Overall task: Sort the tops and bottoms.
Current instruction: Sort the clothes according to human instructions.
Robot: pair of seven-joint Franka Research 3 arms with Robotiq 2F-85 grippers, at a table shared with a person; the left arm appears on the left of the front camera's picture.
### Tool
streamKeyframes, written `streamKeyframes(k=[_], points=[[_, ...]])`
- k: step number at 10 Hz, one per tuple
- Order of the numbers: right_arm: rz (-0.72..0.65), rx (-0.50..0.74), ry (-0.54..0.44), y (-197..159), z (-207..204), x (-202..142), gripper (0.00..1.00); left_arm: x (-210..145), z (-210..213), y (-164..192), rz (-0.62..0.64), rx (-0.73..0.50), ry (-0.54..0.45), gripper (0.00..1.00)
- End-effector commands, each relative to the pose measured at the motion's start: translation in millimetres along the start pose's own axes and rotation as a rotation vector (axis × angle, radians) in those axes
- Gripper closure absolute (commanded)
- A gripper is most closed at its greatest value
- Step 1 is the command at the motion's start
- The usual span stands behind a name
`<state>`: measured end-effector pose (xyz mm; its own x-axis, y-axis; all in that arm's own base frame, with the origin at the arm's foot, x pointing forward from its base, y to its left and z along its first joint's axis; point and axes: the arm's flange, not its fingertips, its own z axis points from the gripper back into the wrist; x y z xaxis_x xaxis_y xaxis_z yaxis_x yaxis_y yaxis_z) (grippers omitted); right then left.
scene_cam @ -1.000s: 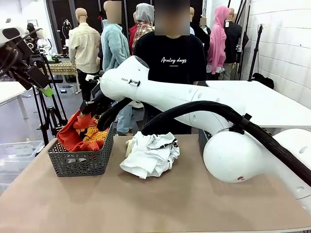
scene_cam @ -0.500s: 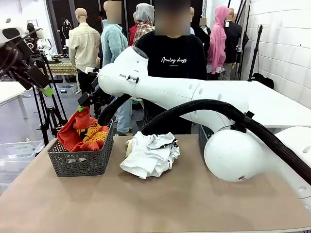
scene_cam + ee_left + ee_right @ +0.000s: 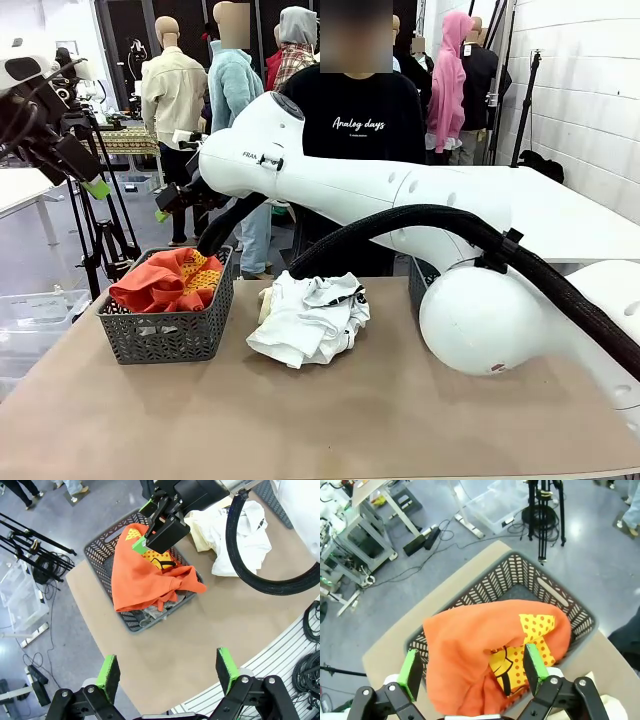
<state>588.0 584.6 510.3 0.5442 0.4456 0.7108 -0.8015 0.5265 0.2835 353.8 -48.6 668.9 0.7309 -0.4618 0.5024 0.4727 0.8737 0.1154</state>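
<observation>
The red-orange T-shirt (image 3: 165, 280) with its yellow-black graphic lies heaped in the dark grey basket (image 3: 165, 338) at the table's left. My right gripper (image 3: 168, 205) hangs open just above it with nothing between its fingers. The right wrist view looks straight down on the T-shirt (image 3: 470, 650) past the open right gripper (image 3: 472, 667). A white T-shirt (image 3: 310, 315) with black lettering lies crumpled on the table beside the basket. My left gripper (image 3: 88, 178) is raised high at the far left, open and empty. The left wrist view shows the right gripper above the T-shirt (image 3: 140, 575), the basket (image 3: 102, 545) and the white T-shirt (image 3: 235, 530).
A second dark basket (image 3: 418, 285) stands partly hidden behind my right arm. A person in a black T-shirt (image 3: 360, 120) stands at the far side. Bare table lies in front of the basket and the white T-shirt. Tripods and clear bins stand on the floor at left.
My right gripper has opened and risen a little. The red-orange T-shirt it held has dropped and settled in the basket. The left arm has not moved.
</observation>
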Motion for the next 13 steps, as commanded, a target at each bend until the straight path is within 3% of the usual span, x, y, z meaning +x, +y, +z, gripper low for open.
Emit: streamKeyframes(k=[1,2,13], points=[[-0.055,-0.044,0.01,-2.5,-0.5,-2.7,0.0,1.5,1.0,-0.2,0.006,0.001,-0.004,0.0],[0.0,0.0,0.0,0.0,0.0,0.0,0.0,1.5,1.0,-0.2,0.006,0.001,-0.004,0.0],[0.0,0.0,0.0,0.0,0.0,0.0,0.0,1.5,1.0,-0.2,0.006,0.001,-0.004,0.0]])
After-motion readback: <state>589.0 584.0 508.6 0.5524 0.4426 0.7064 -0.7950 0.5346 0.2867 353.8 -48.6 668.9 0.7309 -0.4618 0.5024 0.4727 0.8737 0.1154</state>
